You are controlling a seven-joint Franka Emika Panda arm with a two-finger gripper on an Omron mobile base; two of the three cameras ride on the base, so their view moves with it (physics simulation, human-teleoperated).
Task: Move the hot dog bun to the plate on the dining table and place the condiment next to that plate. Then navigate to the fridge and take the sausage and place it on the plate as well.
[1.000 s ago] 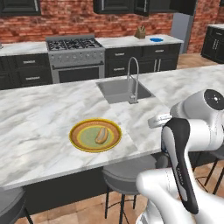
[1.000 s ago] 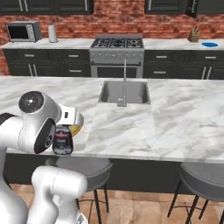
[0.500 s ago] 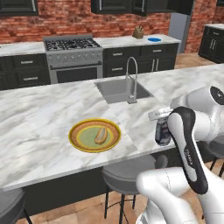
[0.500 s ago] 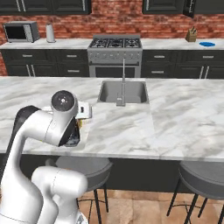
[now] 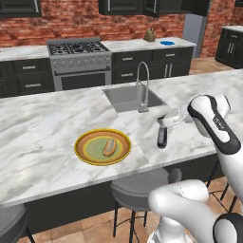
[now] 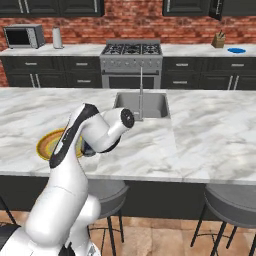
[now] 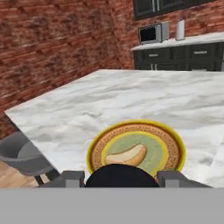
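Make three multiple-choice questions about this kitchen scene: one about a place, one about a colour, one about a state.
1. Where is the small golden-tan bread bun?
A. in the sink
B. on the round plate
C. on a stool

2. What colour is the rim of the round plate?
A. orange-yellow
B. blue
C. white

3. What is the pincer doing?
A. hanging open with nothing in it
B. gripping the faucet
C. holding the slim dark grey bottle

Answers:
1 B: the bun lies on the plate's green centre.
2 A: a yellow-orange ring borders the plate.
3 C: the bottle hangs from the pincer above the veined marble counter.
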